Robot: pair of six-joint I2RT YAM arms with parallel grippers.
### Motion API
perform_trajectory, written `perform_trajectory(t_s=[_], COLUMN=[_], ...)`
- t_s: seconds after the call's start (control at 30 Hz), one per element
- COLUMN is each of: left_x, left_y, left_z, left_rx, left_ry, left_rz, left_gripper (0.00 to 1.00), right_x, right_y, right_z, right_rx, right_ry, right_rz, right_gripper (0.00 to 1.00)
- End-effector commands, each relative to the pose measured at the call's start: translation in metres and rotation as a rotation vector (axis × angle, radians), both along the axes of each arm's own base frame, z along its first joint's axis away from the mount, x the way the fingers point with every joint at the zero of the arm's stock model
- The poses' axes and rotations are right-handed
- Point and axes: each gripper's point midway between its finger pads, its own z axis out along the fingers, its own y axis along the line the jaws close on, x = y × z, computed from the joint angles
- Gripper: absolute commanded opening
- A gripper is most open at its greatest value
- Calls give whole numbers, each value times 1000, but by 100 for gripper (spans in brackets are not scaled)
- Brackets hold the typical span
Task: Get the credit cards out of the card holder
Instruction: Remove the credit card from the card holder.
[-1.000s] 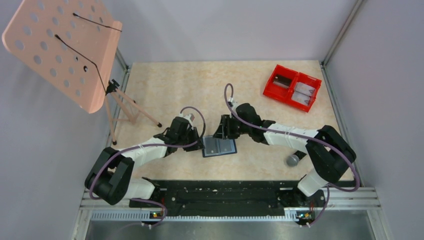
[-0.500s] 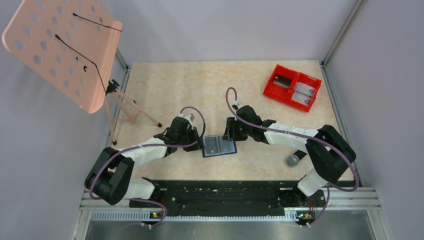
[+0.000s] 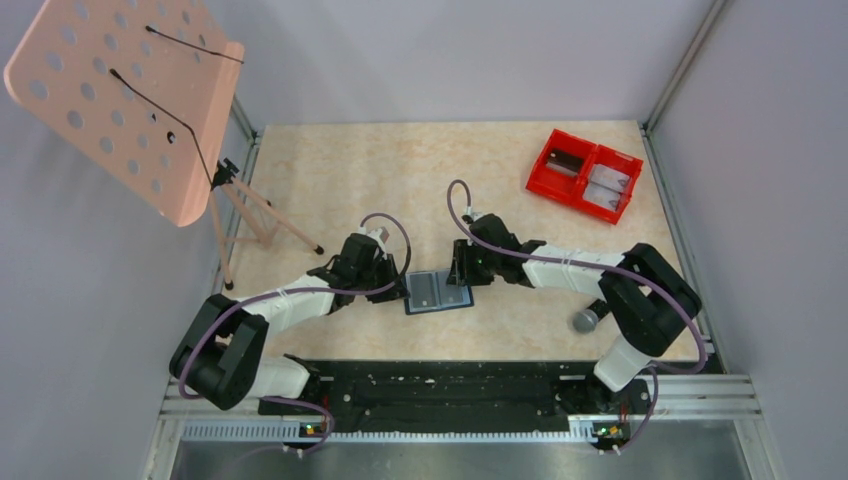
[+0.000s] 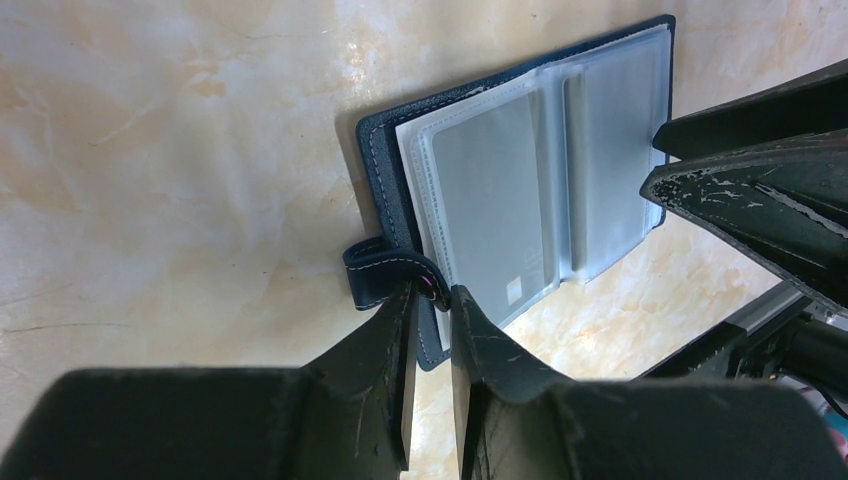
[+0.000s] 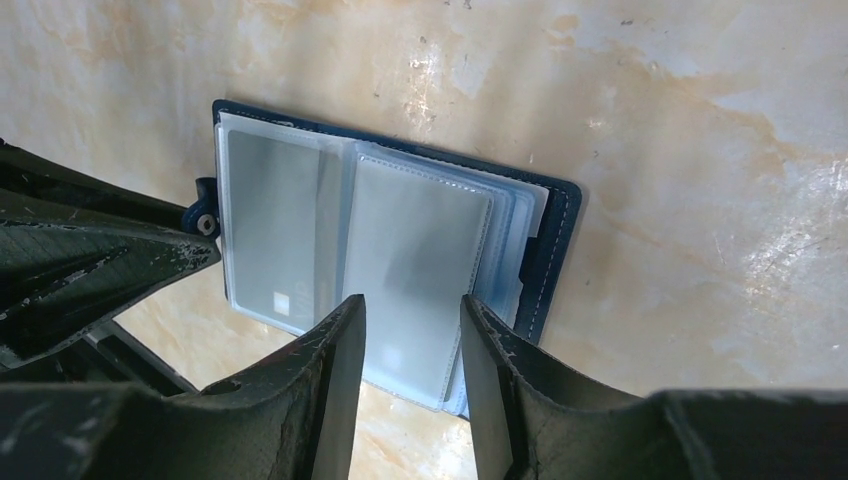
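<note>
Pinching its strap [image 4: 378, 276], my left fingers [image 4: 375, 350] anchor the card holder [image 4: 385, 160]. My right fingers [image 5: 335, 350], parted, straddle the clear sleeves [image 5: 415, 250].

matt navy leather-look card holder [image 4: 385, 170] with pale stitched edges. clear plastic sleeves [image 4: 600, 150], smooth and faintly frosted, glossy where lit. pale grey plastic card [image 4: 490, 200] behind one sleeve. smooth stone-patterned table [image 4: 150, 150] with soft sheen. scuffed matt black plastic fingers [image 4: 500, 360]. glossy red plastic bin [image 3: 598, 148]. matt pink perforated stand [image 3: 110, 90] on thin metal legs. dull grey microphone head.
</note>
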Motion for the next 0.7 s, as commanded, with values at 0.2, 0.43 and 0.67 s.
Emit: perform_trajectory(t_s=[0.2, 0.43, 0.67], left_x=[0, 0, 1], left_y=[-4, -5, -6], left_z=[-1, -1, 0], left_rx=[-23, -24, -30], left_ry=[-5, -6, -6], left_rz=[-12, -15, -18], left_gripper=[22, 22, 22], right_x=[7, 4, -3], right_y=[13, 22, 46], right_z=[1, 7, 17], right_rx=[42, 82, 226], right_ry=[0, 9, 32], right_rz=[12, 37, 88], right_gripper=[39, 39, 39])
